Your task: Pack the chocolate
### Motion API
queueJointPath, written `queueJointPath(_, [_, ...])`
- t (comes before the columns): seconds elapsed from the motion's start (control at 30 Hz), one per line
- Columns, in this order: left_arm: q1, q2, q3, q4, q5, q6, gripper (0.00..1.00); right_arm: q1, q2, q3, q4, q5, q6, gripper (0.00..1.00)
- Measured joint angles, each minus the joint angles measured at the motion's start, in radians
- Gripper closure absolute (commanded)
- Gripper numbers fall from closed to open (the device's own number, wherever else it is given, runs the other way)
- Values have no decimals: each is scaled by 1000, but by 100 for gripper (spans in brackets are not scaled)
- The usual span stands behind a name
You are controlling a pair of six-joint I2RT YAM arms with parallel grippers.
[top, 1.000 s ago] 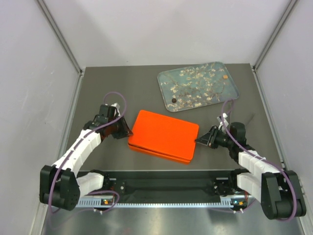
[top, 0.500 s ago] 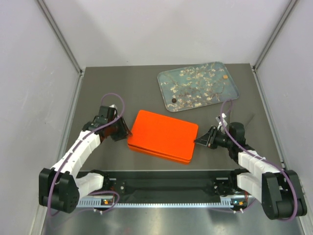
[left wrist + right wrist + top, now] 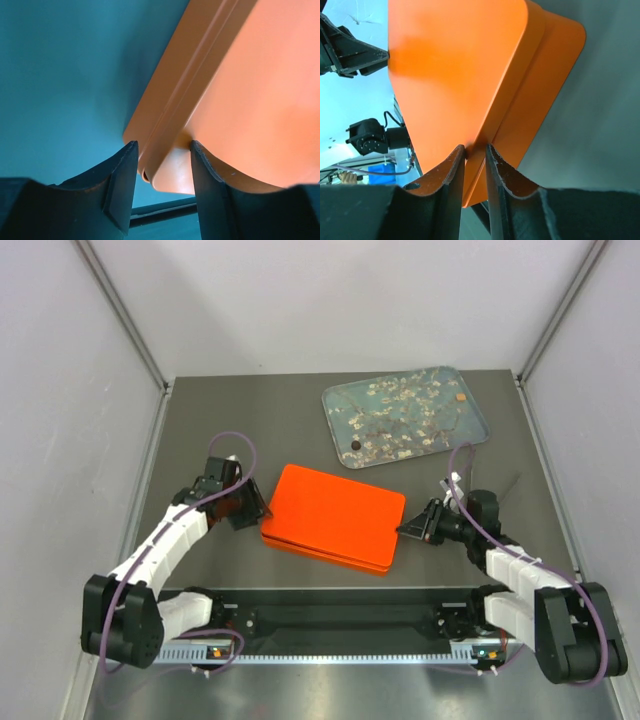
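Top view, chocolate [image 3: 356, 446]: one dark round bit and one tan square bit [image 3: 460, 397] lie on the flowery tray [image 3: 336, 430]. They are well apart from the shut orange box [image 3: 335, 515].
Left wrist view, jaws: the left gripper [image 3: 162, 150] is open, with the box rim between its jaws.
Right wrist view, jaws: the right gripper [image 3: 474, 150] pinches the thin edge of the lid [image 3: 455, 65].
Handling: the chocolate looks tiny, light and easy to squash, so pinch its sides softly.

Plain orange between my black left claw [image 3: 262, 513] and black right claw [image 3: 403, 528]
The box [image 3: 334, 517] is bright orange on the dull grey table [image 3: 250, 420]. The far-right tray [image 3: 420, 410] is teal with pale blossoms, and holds a dark brown chocolate [image 3: 357, 445] and a tan piece [image 3: 460, 397].
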Motion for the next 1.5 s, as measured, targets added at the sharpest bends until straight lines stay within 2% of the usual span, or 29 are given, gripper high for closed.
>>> queueJointPath(0.4, [-7, -32, -10, 6, 23, -22, 52, 5, 36, 6, 23, -10, -10, 81])
queueJointPath(0.77, [-9, -64, -10, 2, 16, -28, 40, 14, 17, 5, 16, 3, -30, 80])
queueJointPath(1.0, [-9, -62, -10, 2, 11, -27, 41, 35, -12, 3, 3, 41, -43, 80])
queueJointPath(1.3, [-10, -62, -10, 2, 20, -24, 41, 79, -22, 0, 13, 86, -42, 75])
queueJointPath(1.5, [-10, -61, -10, 0, 19, -21, 39, 98, -70, -19, 15, 123, -42, 78])
